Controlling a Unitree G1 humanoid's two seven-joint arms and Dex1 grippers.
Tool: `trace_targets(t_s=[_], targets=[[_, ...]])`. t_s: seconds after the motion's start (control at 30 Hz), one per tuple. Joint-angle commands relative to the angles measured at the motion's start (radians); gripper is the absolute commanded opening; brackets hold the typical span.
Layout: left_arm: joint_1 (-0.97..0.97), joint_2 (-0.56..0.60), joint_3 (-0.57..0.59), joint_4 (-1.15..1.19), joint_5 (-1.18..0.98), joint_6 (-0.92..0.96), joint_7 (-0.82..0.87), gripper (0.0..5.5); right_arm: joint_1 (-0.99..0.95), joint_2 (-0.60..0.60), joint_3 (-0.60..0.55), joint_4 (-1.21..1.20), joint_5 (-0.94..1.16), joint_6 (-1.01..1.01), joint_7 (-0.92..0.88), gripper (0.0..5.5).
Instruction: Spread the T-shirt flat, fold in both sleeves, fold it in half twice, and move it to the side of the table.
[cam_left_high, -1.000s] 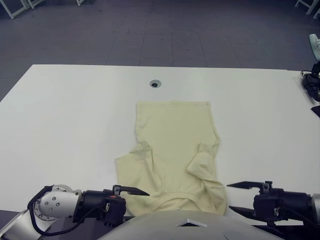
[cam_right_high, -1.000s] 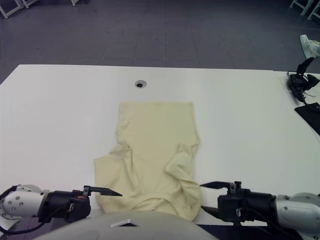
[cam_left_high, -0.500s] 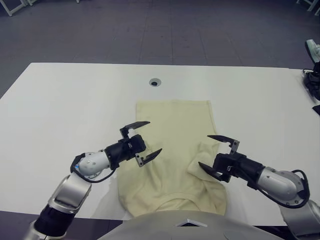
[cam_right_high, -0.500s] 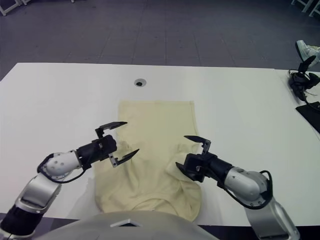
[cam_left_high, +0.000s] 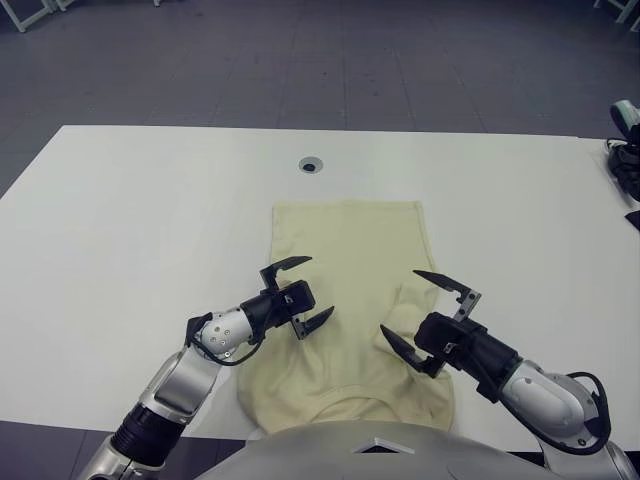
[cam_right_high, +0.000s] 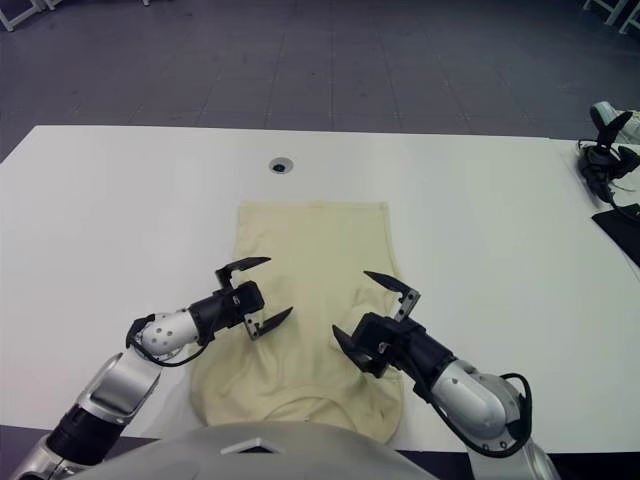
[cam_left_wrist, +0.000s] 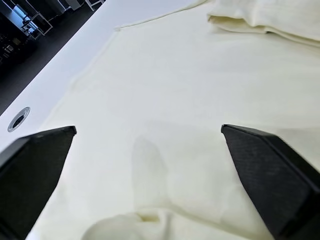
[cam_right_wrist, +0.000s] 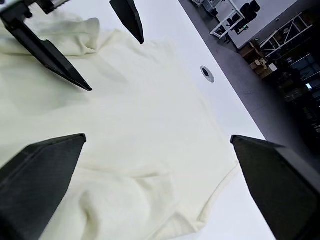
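The pale yellow T-shirt (cam_left_high: 345, 240) lies mid-frame on the white table (cam_left_high: 150, 210), its long axis running top to bottom (collar at the lower edge). The left gripper (cam_left_high: 318, 286) hangs over its left half and the right gripper (cam_left_high: 400, 306) over the rumpled right sleeve, both with fingers apart.

One shirt (cam_left_high: 345, 240) lies on one tabletop (cam_left_high: 130, 230). One round hole (cam_left_high: 311, 165) sits in the tabletop at twelve o'clock from the shirt. Two grippers hang over the shirt, each with two jaws: the left gripper (cam_left_high: 321, 284) toward nine o'clock and the right gripper (cam_left_high: 398, 305) toward three o'clock. At the tabletop's three o'clock edge is one dark tangle (cam_right_high: 597, 168), its pieces too jumbled to count.
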Motion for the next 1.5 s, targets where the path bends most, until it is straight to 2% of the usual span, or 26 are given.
trace_targets(t_s=[0.03, 0.2, 0.67, 0.93, 1.23, 1.4, 1.5], targets=[[-0.007, -0.013, -0.01, 0.024, 0.025, -0.007, 0.005, 5.4, 0.034, 0.004, 0.021, 0.0, 0.009, -0.006, -0.005, 5.38], [-0.008, -0.019, -0.02, 0.035, 0.047, -0.017, 0.005, 5.4, 0.068, -0.034, 0.047, 0.071, -0.079, -0.052, -0.026, 5.38], [0.019, 0.001, -0.032, 0.061, 0.135, -0.066, 0.022, 5.4, 0.081, -0.007, 0.009, 0.107, -0.125, 0.095, -0.035, 5.38], [0.04, 0.014, -0.037, 0.087, 0.187, -0.102, 0.031, 5.4, 0.016, 0.159, -0.082, 0.072, -0.051, 0.273, -0.12, 5.38], [0.057, 0.024, -0.028, 0.087, 0.204, -0.115, 0.034, 5.4, -0.066, 0.476, -0.287, -0.006, 0.122, 0.484, -0.29, 5.38], [0.06, 0.03, -0.025, 0.085, 0.208, -0.116, 0.033, 5.4, -0.117, 0.539, -0.394, -0.018, 0.173, 0.57, -0.355, 5.38], [0.067, 0.032, -0.021, 0.076, 0.211, -0.111, 0.036, 5.4, -0.107, 0.53, -0.388, -0.047, 0.186, 0.608, -0.36, 5.38]])
